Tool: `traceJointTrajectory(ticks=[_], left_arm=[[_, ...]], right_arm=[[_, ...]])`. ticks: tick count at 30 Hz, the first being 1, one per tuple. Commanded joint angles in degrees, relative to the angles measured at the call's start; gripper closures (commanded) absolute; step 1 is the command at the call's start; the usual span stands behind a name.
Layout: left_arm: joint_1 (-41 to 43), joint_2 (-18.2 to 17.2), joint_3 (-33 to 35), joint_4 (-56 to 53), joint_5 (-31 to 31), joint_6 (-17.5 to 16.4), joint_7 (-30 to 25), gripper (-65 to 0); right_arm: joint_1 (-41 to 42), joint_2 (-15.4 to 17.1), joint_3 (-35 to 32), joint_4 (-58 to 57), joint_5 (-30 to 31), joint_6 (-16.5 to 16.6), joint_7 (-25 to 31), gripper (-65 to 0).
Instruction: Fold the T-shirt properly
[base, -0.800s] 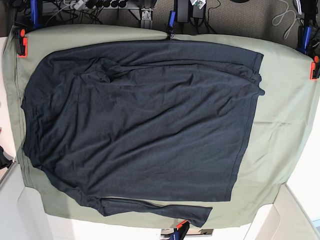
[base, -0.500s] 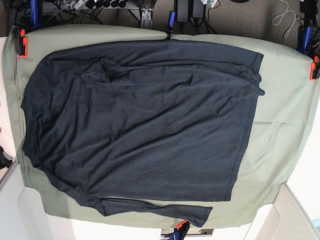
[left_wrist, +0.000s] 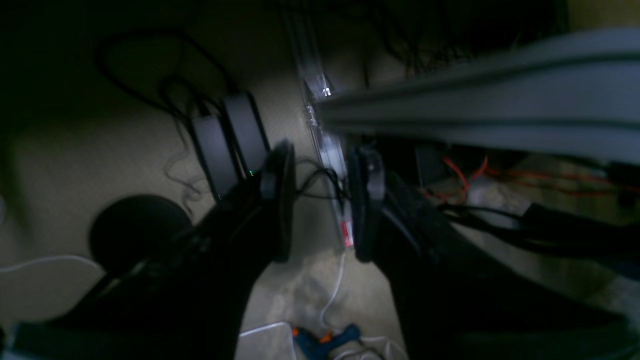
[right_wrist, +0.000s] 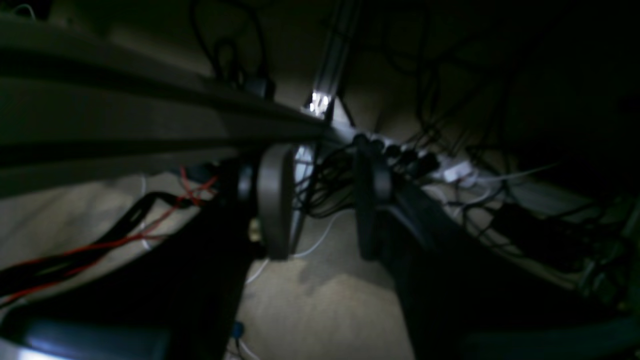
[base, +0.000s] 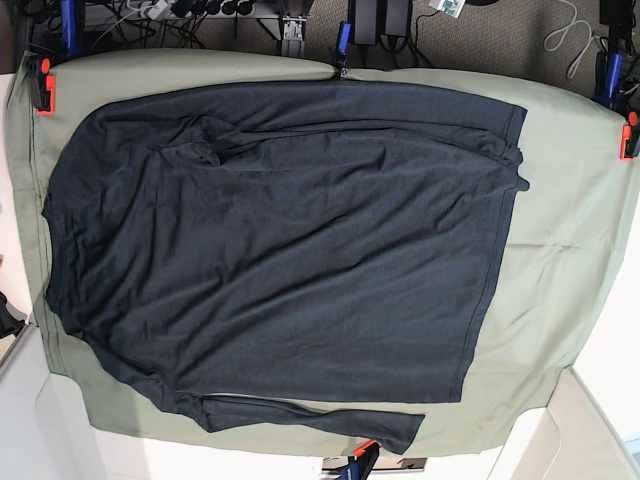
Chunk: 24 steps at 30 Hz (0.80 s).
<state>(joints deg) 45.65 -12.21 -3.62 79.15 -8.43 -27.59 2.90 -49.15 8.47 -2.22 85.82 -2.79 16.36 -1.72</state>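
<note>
The dark navy T-shirt lies spread flat on the olive-green cloth sheet in the base view, collar end at the left, hem at the right. One long sleeve lies along the near edge, the other is folded along the far edge. Neither gripper shows in the base view. My left gripper is open and empty, above the table level, over the floor. My right gripper is open and empty too, beside the table frame. The shirt does not show in either wrist view.
Orange clamps pin the sheet at the far corners; another sits at the near edge. Cables and power adapters lie on the floor under the table. A grey frame rail runs across the left wrist view.
The shirt and sheet have not moved. A small device at the top edge of the base view has shifted to the right.
</note>
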Motion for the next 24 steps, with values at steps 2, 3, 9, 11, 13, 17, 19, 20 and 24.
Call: traceJointTrajectory(ticks=[2,3,9,11,13,17,19,20,24], left_arm=[[2.69,-0.22,-1.88,4.31,-0.59,-0.33,-0.98,-21.7],[3.52,-0.22,-2.78,6.1,-1.03,-0.35,-0.98,-21.7],[7.63,-0.57,-7.98,16.09,-7.54,-3.04,-0.39,-21.7],[8.35,-1.09,-9.6,19.3,-10.25,-4.31,1.73,-21.8],[8.66,-2.01,-11.21,22.27,-13.22,-4.87,4.68,-21.8],[8.68,-4.2,-15.28,27.04,-20.74,-4.87,10.73,-26.9],[8.68,-5.2,-17.57,28.63,-23.74,-5.09,12.94,-32.2],[8.68,-5.81,-18.67,29.18,-25.07,-5.27,13.68,-33.5],[8.68,-8.57,-21.79,29.88,-27.96,-5.29,14.1,-33.6]], right_arm=[[-2.54,0.26,0.39,4.79,0.44,0.33,0.94,-20.8],[-3.21,0.26,0.59,6.8,0.46,0.33,0.72,-20.8],[-3.85,0.24,2.69,17.77,5.11,0.02,-4.48,-20.8],[-3.56,0.24,4.28,21.22,8.07,-0.26,-6.4,-20.8],[-3.04,0.24,6.27,24.48,9.6,-0.33,-8.22,-20.9],[-1.18,0.24,10.82,29.46,12.41,-0.33,-12.07,-24.4],[-0.07,0.22,13.16,30.69,14.51,-0.35,-12.28,-31.9],[0.61,0.24,14.34,30.84,15.54,-0.35,-12.28,-35.3],[5.01,0.22,18.82,30.84,17.44,-0.9,-12.55,-38.6]])
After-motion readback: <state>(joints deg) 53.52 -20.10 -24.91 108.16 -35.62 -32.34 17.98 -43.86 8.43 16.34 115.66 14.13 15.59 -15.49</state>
